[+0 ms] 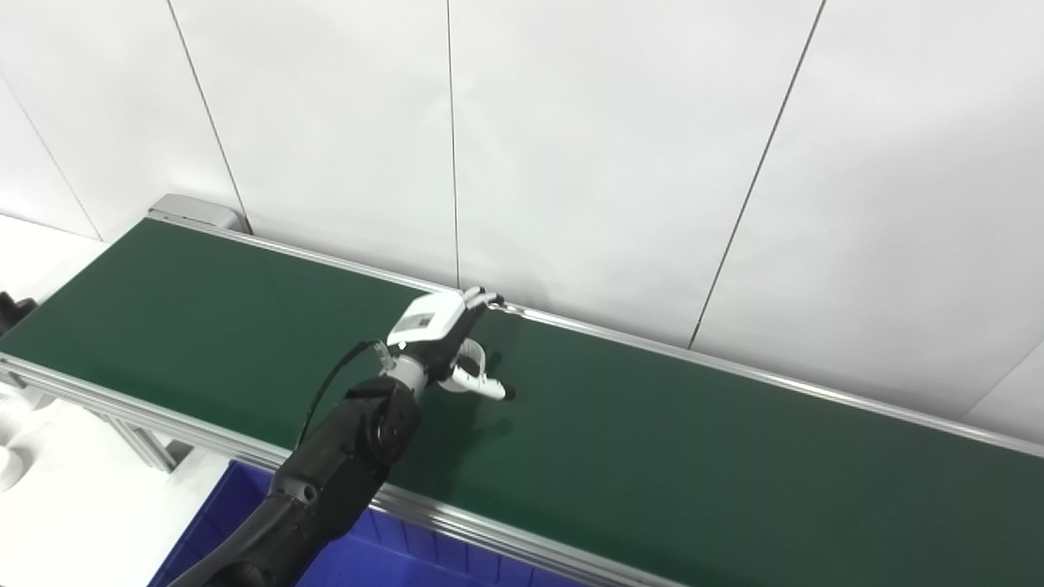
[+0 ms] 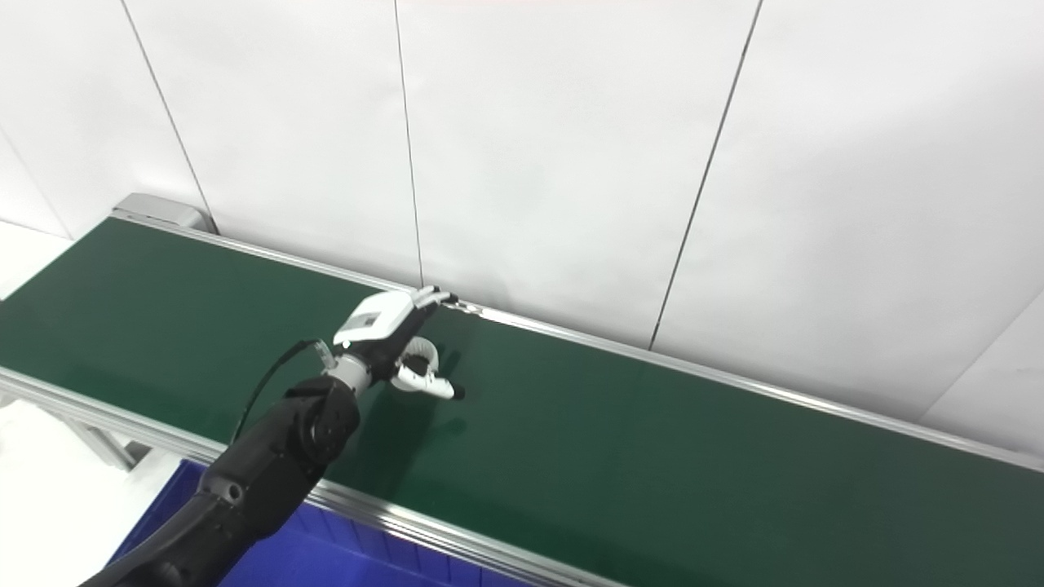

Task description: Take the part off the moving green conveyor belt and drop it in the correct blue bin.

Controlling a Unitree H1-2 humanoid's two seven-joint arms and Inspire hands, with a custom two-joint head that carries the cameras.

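The green conveyor belt [image 1: 693, 440] runs from upper left to lower right. My left hand [image 1: 444, 334] reaches over the belt's middle, near its far rail. Its fingers [image 1: 481, 297] stretch out toward the far rail and its thumb [image 1: 488, 388] points right. A small white ring-shaped part [image 1: 473, 357] lies on the belt under the palm, between the thumb and the fingers. The fingers are not closed around it. The same part shows in the right eye view [image 2: 422, 352]. My right hand is not in view.
A blue bin [image 1: 383, 558] sits below the belt's near rail [image 1: 489, 530], partly hidden by my left arm. A white wall stands right behind the far rail. White objects [image 1: 16, 456] and a dark item [image 1: 12, 310] lie at the left edge.
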